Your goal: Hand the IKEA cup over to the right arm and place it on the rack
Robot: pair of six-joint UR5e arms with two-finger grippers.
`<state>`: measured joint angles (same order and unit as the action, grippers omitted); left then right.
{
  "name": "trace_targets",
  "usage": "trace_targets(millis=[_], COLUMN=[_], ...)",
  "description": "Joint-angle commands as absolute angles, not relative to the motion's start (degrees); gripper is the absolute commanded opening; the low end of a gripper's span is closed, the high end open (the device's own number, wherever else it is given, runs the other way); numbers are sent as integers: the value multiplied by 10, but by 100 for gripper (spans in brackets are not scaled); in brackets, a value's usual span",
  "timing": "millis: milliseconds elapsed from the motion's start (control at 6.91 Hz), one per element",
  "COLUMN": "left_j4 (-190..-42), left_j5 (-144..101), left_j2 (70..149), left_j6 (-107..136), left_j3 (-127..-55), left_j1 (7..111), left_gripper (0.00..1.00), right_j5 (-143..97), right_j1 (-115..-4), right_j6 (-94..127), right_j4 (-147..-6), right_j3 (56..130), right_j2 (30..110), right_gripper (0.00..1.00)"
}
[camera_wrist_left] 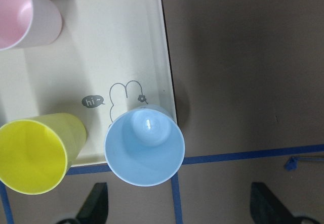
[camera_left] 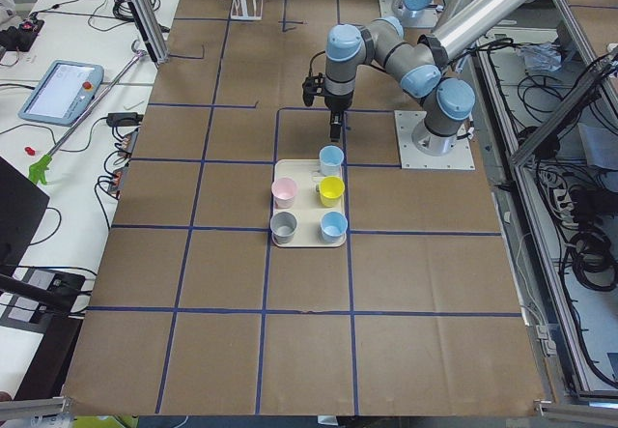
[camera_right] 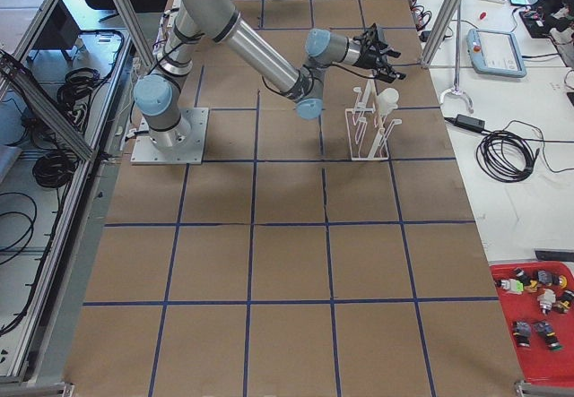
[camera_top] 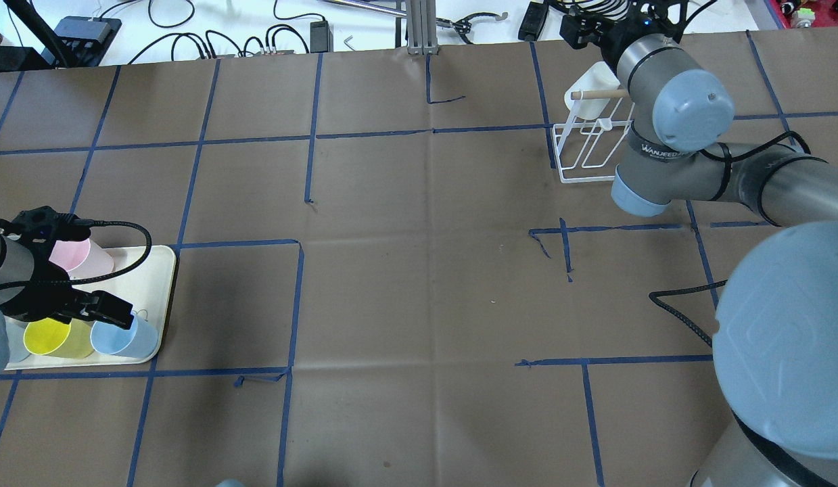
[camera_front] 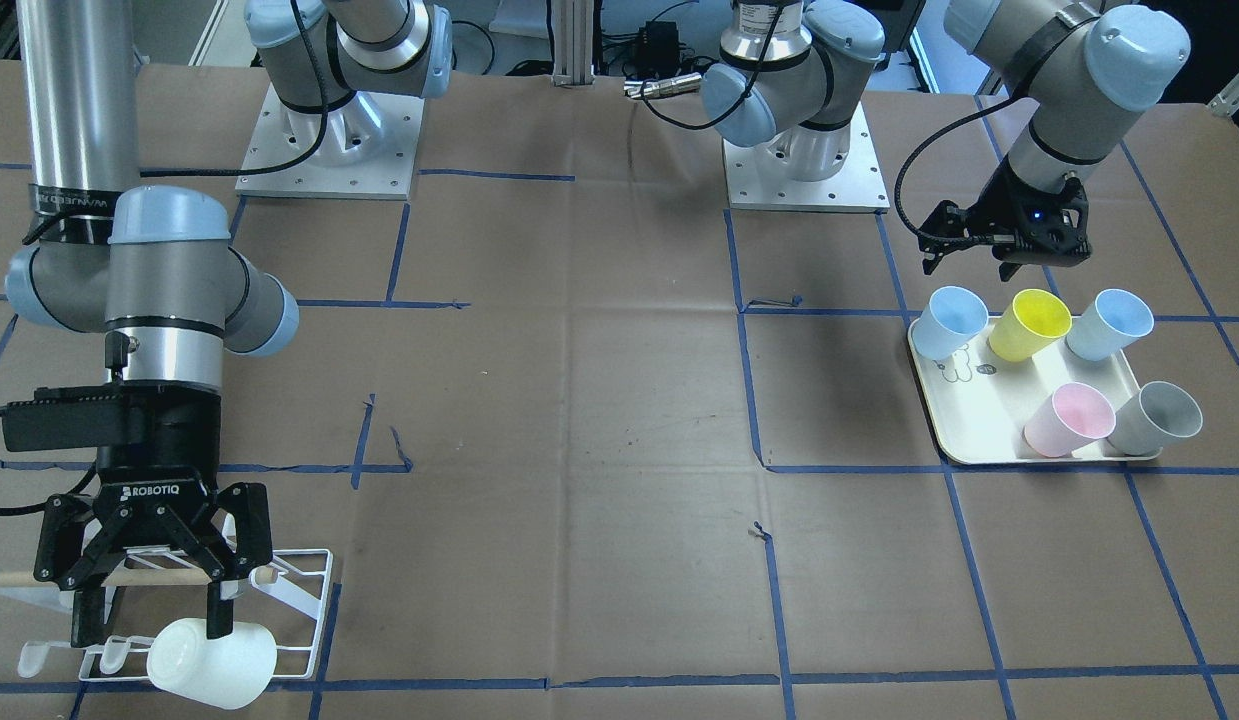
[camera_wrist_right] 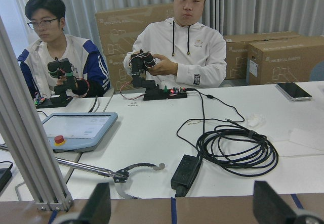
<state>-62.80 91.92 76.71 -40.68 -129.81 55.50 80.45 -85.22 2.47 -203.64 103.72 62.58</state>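
A white cup (camera_front: 211,660) sits tilted on a prong of the white wire rack (camera_front: 304,600), which has a wooden dowel handle. It also shows in the overhead view (camera_top: 588,91). My right gripper (camera_front: 149,612) is open above the rack, with its fingers well clear of the cup; its wrist view shows nothing between the fingertips. My left gripper (camera_front: 979,262) is open and empty above the far edge of a cream tray (camera_front: 979,430). In the left wrist view a light blue cup (camera_wrist_left: 144,145) stands just ahead of the open gripper (camera_wrist_left: 179,209).
The tray holds several upright cups: light blue (camera_front: 954,320), yellow (camera_front: 1029,322), blue (camera_front: 1109,322), pink (camera_front: 1069,418) and grey (camera_front: 1157,418). Brown paper with blue tape lines covers the table (camera_front: 579,450). Both arm bases stand at the robot's edge.
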Motion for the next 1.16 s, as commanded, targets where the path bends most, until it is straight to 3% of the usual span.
trace_targets(millis=[0, 723, 1013], left_j4=[-571, -538, -537], left_j5=[902, 899, 901], left_j2=[780, 837, 852], left_j6=[-404, -405, -404], left_j3=[-1336, -1337, -1334], left_j1=[555, 554, 554], left_gripper=[99, 99, 98], right_j5=[803, 756, 718], right_j1=[-894, -923, -927], right_j6=[27, 295, 477], right_j4=[-2026, -2033, -2030], right_j3=[1041, 1119, 1133], right_j2=[680, 772, 774], right_gripper=[100, 100, 100])
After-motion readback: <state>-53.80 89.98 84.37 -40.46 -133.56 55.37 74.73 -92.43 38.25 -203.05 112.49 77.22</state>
